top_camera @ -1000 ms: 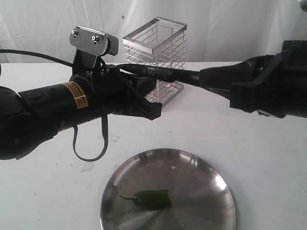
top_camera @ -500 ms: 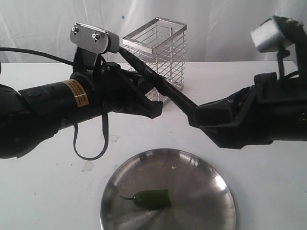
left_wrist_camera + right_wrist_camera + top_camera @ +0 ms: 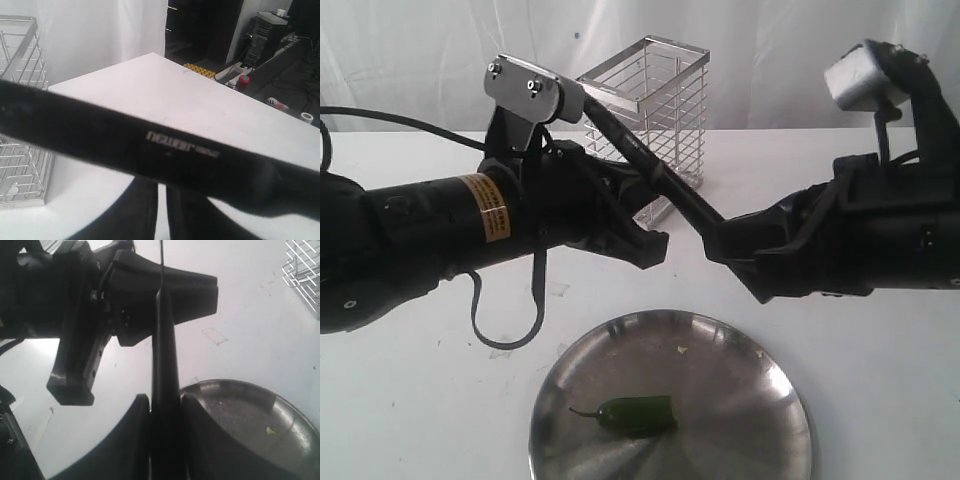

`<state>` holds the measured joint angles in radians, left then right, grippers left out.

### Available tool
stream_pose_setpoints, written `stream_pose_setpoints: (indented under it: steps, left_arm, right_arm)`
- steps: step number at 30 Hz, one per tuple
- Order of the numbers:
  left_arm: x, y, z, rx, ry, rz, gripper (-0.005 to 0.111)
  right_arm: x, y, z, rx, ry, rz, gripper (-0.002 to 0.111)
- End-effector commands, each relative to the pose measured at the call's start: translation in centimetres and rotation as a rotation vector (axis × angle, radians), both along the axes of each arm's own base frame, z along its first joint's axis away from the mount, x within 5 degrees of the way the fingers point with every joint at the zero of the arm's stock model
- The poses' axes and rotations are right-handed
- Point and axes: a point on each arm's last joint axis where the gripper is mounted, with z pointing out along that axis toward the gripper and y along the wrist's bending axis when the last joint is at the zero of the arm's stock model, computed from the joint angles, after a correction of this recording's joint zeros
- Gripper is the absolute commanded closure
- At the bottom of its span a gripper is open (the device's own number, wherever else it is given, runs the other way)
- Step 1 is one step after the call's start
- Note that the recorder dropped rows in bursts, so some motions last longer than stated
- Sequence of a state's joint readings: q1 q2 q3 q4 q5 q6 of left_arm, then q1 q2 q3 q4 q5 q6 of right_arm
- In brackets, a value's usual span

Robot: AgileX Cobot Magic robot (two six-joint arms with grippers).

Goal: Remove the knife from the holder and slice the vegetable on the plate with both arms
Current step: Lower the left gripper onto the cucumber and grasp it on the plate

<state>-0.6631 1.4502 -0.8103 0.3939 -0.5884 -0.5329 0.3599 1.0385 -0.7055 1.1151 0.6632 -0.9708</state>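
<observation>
My right gripper (image 3: 720,240) is shut on the handle of the dark knife (image 3: 650,175). The knife slants up and left from it, its tip close to the bracket on the left wrist. In the right wrist view the knife (image 3: 164,350) runs straight out between the gripper (image 3: 165,397) fingers. The blade (image 3: 175,150) crosses the left wrist view close above the left gripper (image 3: 161,187), whose fingers stand almost together with nothing between them. The wire holder (image 3: 655,100) stands behind. The green chili (image 3: 638,413) lies on the steel plate (image 3: 780,370) below both grippers.
The left arm (image 3: 440,230), with a hanging cable loop (image 3: 505,320), reaches across the table's left half. White table (image 3: 880,380) lies around the plate, with a white curtain behind. The holder (image 3: 20,150) looks empty in the left wrist view.
The right arm has dropped and tilted, swinging the knife from level in front of the holder to a steep slant, tip up-left. The left arm has barely moved.
</observation>
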Motion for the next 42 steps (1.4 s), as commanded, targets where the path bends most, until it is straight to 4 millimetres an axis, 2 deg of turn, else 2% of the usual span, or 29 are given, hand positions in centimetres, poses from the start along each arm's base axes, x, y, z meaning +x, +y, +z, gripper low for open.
stream_pose_setpoints:
  steps: [1, 6, 10, 16, 17, 18, 19, 21, 24, 26, 30, 38, 42]
  left_arm:
    - [-0.6, 0.5, 0.5, 0.082, 0.017, 0.008, 0.093]
    - [-1.7, 2.3, 1.1, 0.222, 0.081, 0.068, 0.093]
    - [-2.6, 3.2, 2.5, 0.224, 0.065, 0.086, 0.093]
    - [-3.8, 3.9, 3.8, 0.238, 0.032, 0.084, 0.092]
    - [-4.4, 3.5, 3.5, 0.301, 0.037, 0.059, 0.085]
    - [-4.9, 3.2, 3.2, 0.354, 0.04, 0.04, 0.08]
    - [-5.8, 2.5, 2.4, 0.458, 0.053, -0.002, 0.066]
    - [-7.2, 1.4, 0.9, 0.631, 0.066, -0.088, 0.053]
    - [-7.9, 0.8, -1.6, 0.782, 0.187, -0.126, 0.053]
    - [-7.2, 0.3, -3.6, 0.86, 0.248, -0.133, 0.053]
    - [-6.2, -1.0, -6.0, 1.039, 0.25, -0.236, 0.053]
    - [-4.7, -3.8, -7.2, 1.089, 0.246, -0.346, 0.053]
    - [-4.3, -5.1, -8.1, 1.109, 0.245, -0.427, 0.057]
  right_arm:
    - [-0.5, -0.7, 0.6, -0.01, -0.005, -0.066, 0.108]
    - [-2.1, -2.3, 0.4, -0.131, 0.072, -0.148, 0.108]
    - [-3.9, -2.6, 0.2, -0.131, 0.14, -0.118, 0.108]
    - [-6.1, -4.0, -4.0, -0.157, 0.271, -0.222, 0.108]
    - [-6.9, -4.5, -5.1, -0.141, 0.277, -0.252, 0.108]
    - [-7.2, -4.6, -5.5, -0.129, 0.267, -0.268, 0.108]
    - [-7.8, -4.9, -5.7, -0.106, 0.243, -0.287, 0.108]
    - [-8.4, -5.2, -5.8, -0.082, 0.222, -0.296, 0.108]
    - [-8.7, -5.2, -5.6, -0.058, 0.216, -0.295, 0.108]
    - [-8.8, -5.1, -5.6, -0.054, 0.226, -0.284, 0.108]
    - [-8.9, -4.8, -5.5, -0.03, 0.218, -0.25, 0.108]
    - [-9.0, -4.8, -5.4, -0.025, 0.212, -0.24, 0.108]
    - [-8.9, -4.8, -5.4, -0.027, 0.207, -0.238, 0.108]
